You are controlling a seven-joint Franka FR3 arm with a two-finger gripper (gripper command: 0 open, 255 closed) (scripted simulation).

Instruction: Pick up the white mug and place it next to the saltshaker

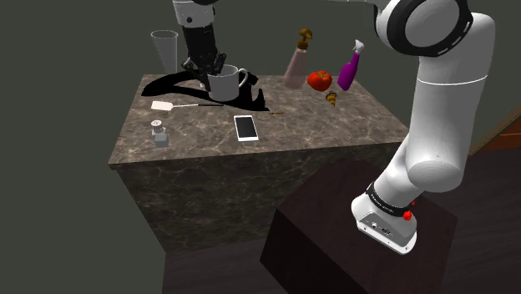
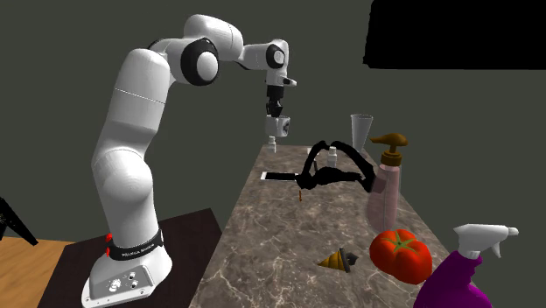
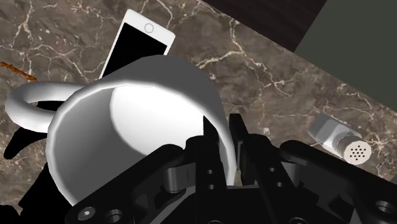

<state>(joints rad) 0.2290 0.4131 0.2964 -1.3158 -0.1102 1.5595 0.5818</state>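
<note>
Fingers (image 3: 247,141) of the all-black gripper (image 3: 227,132) are clamping the rim wall of the glossy white handled mug (image 3: 127,108) — one inside, one outside. In the shoulder view the small grey-capped saltshaker (image 1: 158,132) is standing at about eight o'clock from the mug, and the flat black-screened phone (image 1: 245,127) is lying at about five. Such a thin rim pinch is risking the mug pivoting or slipping in transit, and a hasty descent could be toppling the saltshaker or landing on the phone. The wrist view is revealing the grip itself; the second exterior view is showing the mug hanging clear above the brown marbled counter (image 2: 289,254) — height the shoulder view is leaving ambiguous
</note>
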